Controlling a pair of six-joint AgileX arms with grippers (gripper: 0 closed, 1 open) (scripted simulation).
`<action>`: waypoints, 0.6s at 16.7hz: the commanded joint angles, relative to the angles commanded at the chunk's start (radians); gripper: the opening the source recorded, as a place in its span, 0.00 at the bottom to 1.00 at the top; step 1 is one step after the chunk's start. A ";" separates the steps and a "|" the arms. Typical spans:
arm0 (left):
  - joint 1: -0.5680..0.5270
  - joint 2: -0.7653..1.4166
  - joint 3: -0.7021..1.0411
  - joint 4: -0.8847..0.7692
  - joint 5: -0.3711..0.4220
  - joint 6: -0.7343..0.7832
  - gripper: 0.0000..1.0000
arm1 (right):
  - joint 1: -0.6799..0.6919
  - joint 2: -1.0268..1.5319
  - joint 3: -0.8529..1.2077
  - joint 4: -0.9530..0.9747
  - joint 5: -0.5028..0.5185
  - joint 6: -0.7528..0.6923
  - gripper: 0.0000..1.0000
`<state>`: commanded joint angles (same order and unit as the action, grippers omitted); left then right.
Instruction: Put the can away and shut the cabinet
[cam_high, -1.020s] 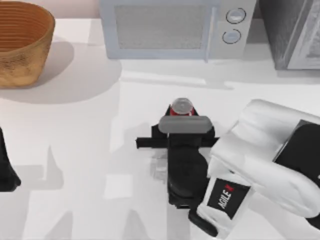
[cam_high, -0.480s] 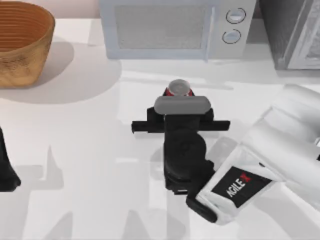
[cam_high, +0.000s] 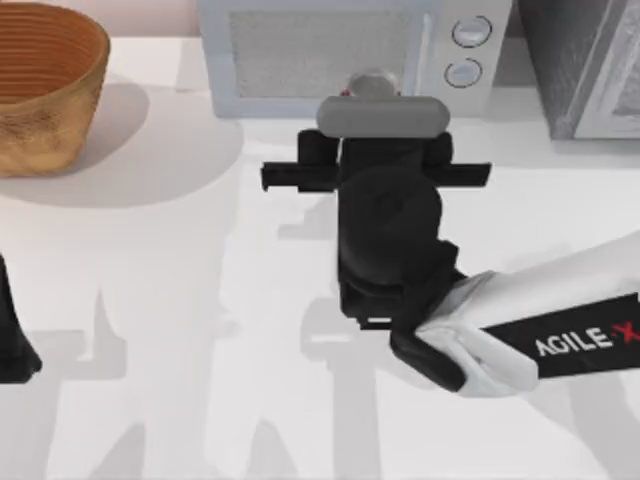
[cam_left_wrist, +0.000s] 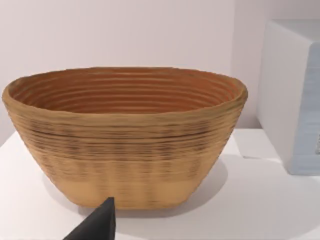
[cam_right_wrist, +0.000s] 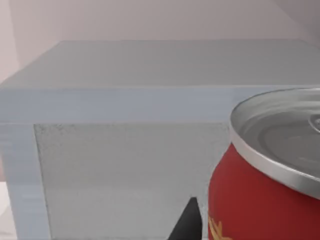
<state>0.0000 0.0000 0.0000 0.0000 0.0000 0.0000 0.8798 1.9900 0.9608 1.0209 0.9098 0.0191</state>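
The white table (cam_high: 150, 300) lies bare across its near half and its left middle, giving wide room there, while its far edge is lined with things. The microwave (cam_high: 350, 55) stands at the far middle with its door shut and two round knobs (cam_high: 468, 50) at its right; a grey cabinet (cam_high: 585, 65) sits just beside it at the far right, and a woven basket (cam_high: 40, 85) stands at the far left corner. My right arm reaches in from the right edge, its right gripper (cam_high: 372, 100) raised just before the microwave door, fingers clamped on the can (cam_right_wrist: 265, 190), which is held upright off the table, silver top up. My left gripper (cam_high: 12, 345) is parked at the left edge; whether its fingers are apart I cannot tell.
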 joint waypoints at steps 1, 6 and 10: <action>0.000 0.000 0.000 0.000 0.000 0.000 1.00 | 0.000 -0.002 0.000 -0.002 0.000 0.000 0.00; 0.000 0.000 0.000 0.000 0.000 0.000 1.00 | -0.005 -0.010 -0.002 -0.006 -0.006 0.000 0.00; 0.000 0.000 0.000 0.000 0.000 0.000 1.00 | -0.064 -0.153 -0.093 -0.102 -0.092 -0.013 0.00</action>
<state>0.0000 0.0000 0.0000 0.0000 0.0000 0.0000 0.8155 1.8373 0.8680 0.9194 0.8175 0.0057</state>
